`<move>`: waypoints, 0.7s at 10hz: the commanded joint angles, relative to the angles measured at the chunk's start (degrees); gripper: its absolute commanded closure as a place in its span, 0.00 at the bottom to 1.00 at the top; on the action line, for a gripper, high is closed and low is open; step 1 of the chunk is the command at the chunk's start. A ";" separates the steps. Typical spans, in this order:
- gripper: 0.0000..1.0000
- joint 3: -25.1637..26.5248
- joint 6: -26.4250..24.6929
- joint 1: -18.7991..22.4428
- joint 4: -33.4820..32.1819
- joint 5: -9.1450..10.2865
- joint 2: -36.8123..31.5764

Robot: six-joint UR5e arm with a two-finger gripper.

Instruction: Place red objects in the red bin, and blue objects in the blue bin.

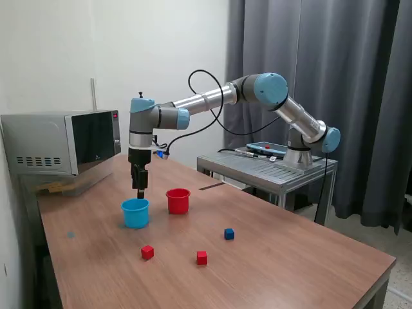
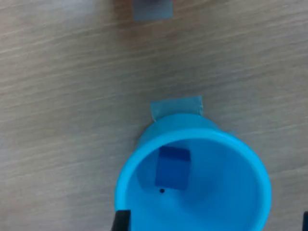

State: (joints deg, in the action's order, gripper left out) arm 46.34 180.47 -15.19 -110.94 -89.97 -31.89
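Observation:
The light blue bin [image 1: 135, 213] stands on the wooden table, and my gripper [image 1: 140, 191] hangs straight above it, open. In the wrist view its two fingertips [image 2: 120, 222] show far apart on either side of the blue bin's rim [image 2: 129, 166], and my gripper [image 2: 212, 224] holds nothing. One dark blue cube [image 2: 172, 167] lies inside that cup. The red bin [image 1: 177, 201] stands just to the exterior view's right of the blue one. Nearer the front lie two red cubes [image 1: 147, 252] [image 1: 201, 257] and another blue cube [image 1: 229, 234], all loose on the table.
A microwave [image 1: 61, 141] sits at the back on the exterior view's left. The arm's base is mounted on a metal stand [image 1: 267, 164] behind the table. Grey tape patches [image 2: 175, 107] [image 2: 151, 9] are stuck to the tabletop by the blue bin.

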 commanded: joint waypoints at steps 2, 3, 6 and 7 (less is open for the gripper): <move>0.00 0.33 0.06 0.60 0.54 -0.12 -0.80; 0.00 1.03 -0.03 0.69 0.54 -0.03 -1.93; 0.00 3.57 -0.55 0.78 0.63 0.05 -4.48; 0.00 4.02 -1.43 0.78 0.63 0.05 -5.54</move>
State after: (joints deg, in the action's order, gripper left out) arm 49.36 179.87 -14.45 -110.32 -89.95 -35.94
